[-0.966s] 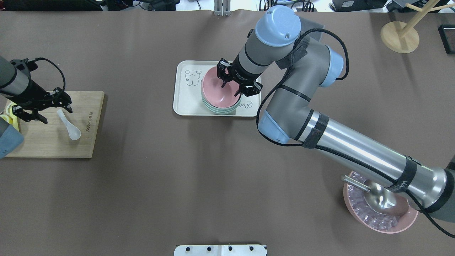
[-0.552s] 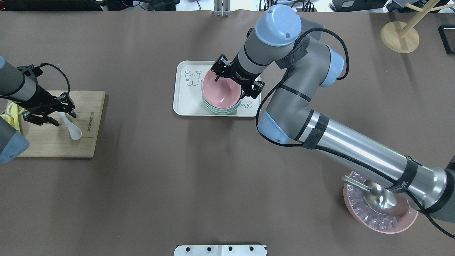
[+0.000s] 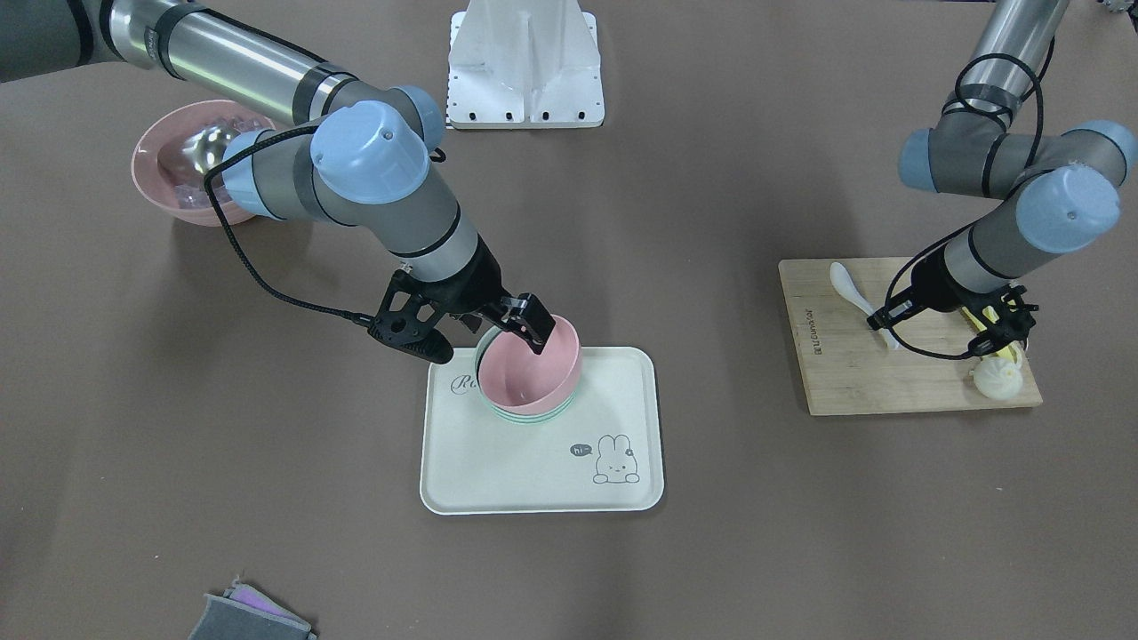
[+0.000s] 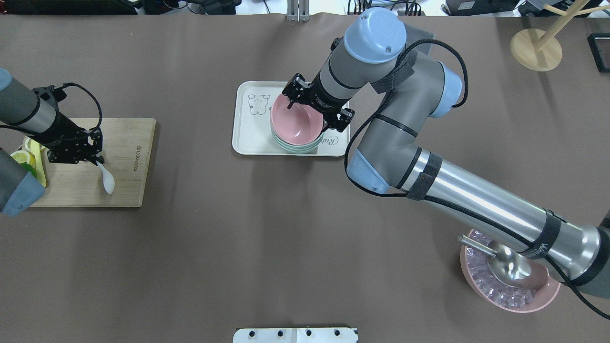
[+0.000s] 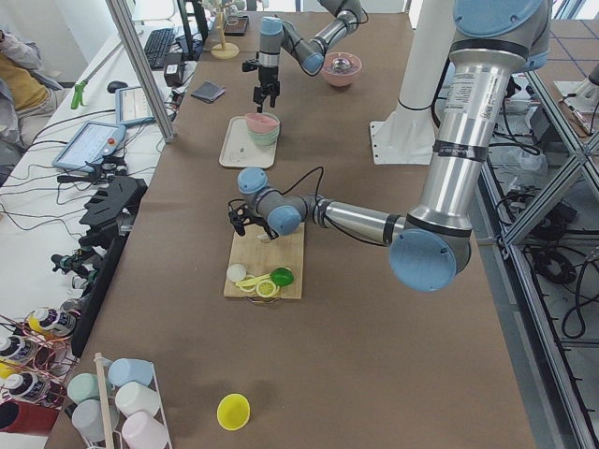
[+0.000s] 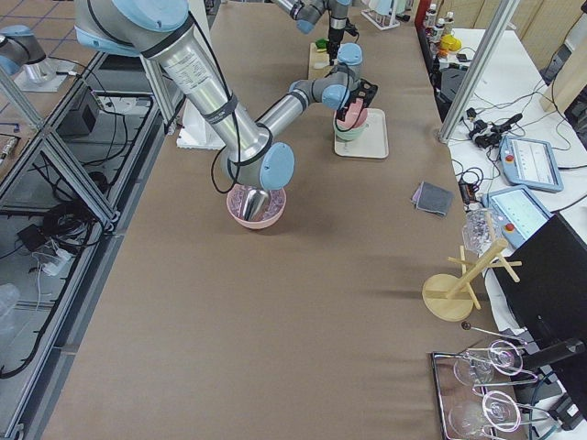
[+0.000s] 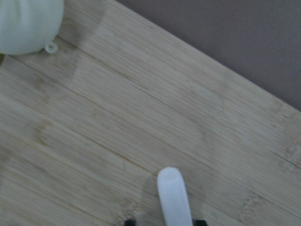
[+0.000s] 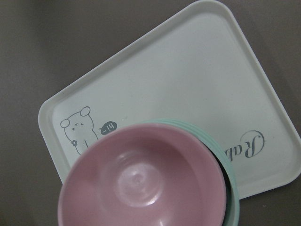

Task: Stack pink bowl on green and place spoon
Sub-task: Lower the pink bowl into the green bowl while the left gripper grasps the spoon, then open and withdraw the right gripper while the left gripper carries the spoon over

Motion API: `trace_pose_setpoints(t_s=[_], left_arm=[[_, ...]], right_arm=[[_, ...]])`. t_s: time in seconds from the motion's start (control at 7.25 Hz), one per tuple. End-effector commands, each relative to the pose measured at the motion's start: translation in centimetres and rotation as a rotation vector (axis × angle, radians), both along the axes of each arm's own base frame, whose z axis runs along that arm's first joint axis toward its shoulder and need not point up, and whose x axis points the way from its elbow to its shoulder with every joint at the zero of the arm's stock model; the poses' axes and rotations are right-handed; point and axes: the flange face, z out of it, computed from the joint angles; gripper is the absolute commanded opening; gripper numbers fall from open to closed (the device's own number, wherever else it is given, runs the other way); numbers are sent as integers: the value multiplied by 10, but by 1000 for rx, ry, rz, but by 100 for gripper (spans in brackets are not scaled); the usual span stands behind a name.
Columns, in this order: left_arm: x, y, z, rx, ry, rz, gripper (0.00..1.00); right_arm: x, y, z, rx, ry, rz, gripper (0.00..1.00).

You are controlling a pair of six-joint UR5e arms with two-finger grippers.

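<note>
The pink bowl (image 4: 295, 121) sits nested in the green bowl (image 4: 296, 148) on the white tray (image 4: 248, 138). My right gripper (image 4: 318, 105) is open just above the bowls' far rim, its fingers spread wide; its wrist view looks down into the pink bowl (image 8: 141, 183). The white spoon (image 4: 107, 181) lies on the wooden board (image 4: 128, 138) at the left. My left gripper (image 4: 90, 153) is shut on the spoon's handle (image 7: 174, 197), low over the board.
A white bun (image 3: 994, 378) and lemon slices (image 4: 21, 157) sit on the board behind the left gripper. A pink bowl of ice with a metal scoop (image 4: 510, 281) stands under the right arm. A wooden stand (image 4: 536, 47) is at the far right.
My right gripper opened wider over the pink bowl. My left gripper moved over the spoon's handle and closed; the spoon turned and the board slid to the right.
</note>
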Motion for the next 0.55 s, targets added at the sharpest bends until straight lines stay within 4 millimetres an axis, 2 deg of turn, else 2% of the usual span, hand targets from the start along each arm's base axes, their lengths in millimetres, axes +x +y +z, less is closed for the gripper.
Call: trace_pose_setpoints(t_s=[0.0, 0.14, 0.28, 0.41], left_arm=[[2, -1, -23, 23, 38, 13, 0], [5, -4, -47, 44, 71, 18, 0], [16, -19, -82, 62, 92, 21, 0], [30, -37, -126, 101, 116, 20, 0]], right_arm=[[1, 0, 1, 2, -4, 1, 100], [8, 2, 6, 4, -5, 0, 100], [38, 11, 33, 27, 3, -2, 100], [72, 12, 58, 67, 16, -23, 100]])
